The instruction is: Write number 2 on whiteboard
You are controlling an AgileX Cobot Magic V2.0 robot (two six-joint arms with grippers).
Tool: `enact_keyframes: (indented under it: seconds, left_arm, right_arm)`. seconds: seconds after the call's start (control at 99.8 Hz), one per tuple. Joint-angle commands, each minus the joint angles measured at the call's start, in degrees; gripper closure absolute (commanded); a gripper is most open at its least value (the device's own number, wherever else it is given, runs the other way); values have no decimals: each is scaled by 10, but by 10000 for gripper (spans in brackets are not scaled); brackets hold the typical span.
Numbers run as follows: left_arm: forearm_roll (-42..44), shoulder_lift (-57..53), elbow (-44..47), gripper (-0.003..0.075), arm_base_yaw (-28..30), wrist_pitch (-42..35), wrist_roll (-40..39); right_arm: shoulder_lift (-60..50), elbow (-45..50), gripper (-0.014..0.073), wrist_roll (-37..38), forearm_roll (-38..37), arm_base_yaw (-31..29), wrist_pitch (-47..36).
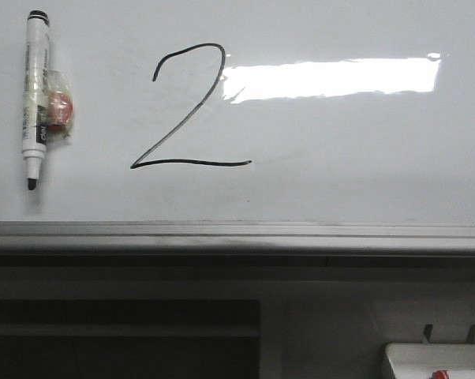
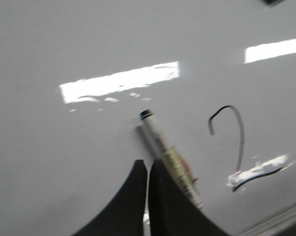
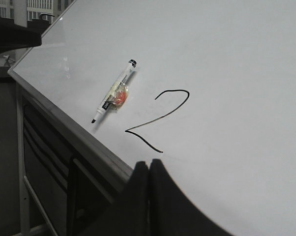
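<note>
Whiteboard (image 1: pixel 340 174) fills our front view: 2 (image 1: pixel 186 110) drawn left of centre, marker (image 1: pixel 35 99) stuck at far left. Left gripper (image 2: pixel 148 169) and right gripper (image 3: pixel 149 169): jaws pressed together, holding nothing.

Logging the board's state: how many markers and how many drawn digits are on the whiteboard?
Markers: 1, uncapped, stuck to the whiteboard beside the digit
Drawn digits: 1, the number 2
Total: 2
</note>
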Motion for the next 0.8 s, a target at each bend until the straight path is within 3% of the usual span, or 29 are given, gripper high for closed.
enact_keyframes:
  seconds: [0.0, 0.21, 0.271, 0.421, 0.792]
  left_arm:
    - [9, -30, 12, 741, 54, -23, -4]
    - [31, -99, 98, 741, 157, -16, -26]
    - [29, -99, 97, 741, 172, 36, -50]
    - [28, -99, 97, 741, 193, 126, -51]
    - [28, -99, 98, 741, 199, 123, -51]
  right_arm:
    - [12, -15, 654, -4, 3, 1, -35]
    - [12, -15, 654, -4, 3, 1, -35]
    - [12, -15, 654, -4, 3, 1, -34]
    - [12, -15, 654, -4, 3, 1, -35]
    - [12, -15, 654, -4, 3, 1, -35]
